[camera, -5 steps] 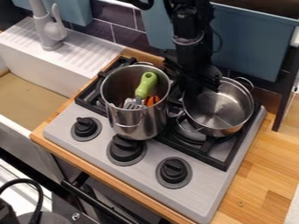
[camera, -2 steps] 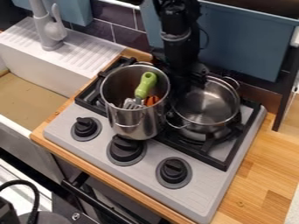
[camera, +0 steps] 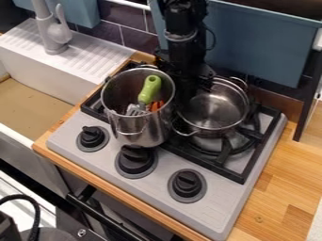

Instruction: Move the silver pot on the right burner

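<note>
The low silver pot point(camera: 217, 112) is over the back left part of the right burner point(camera: 220, 149), near the tall pot point(camera: 135, 128), which holds a green-handled utensil point(camera: 149, 89). The tool point(camera: 187, 88) hangs between the two pots, at the low one's left side; whether it is clenched, released or grasping that pot, I cannot tell.

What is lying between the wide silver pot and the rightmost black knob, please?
Between the wide pot and the rightmost knob, the camera view shows the black grate, then a strip of grey stove top.
</note>
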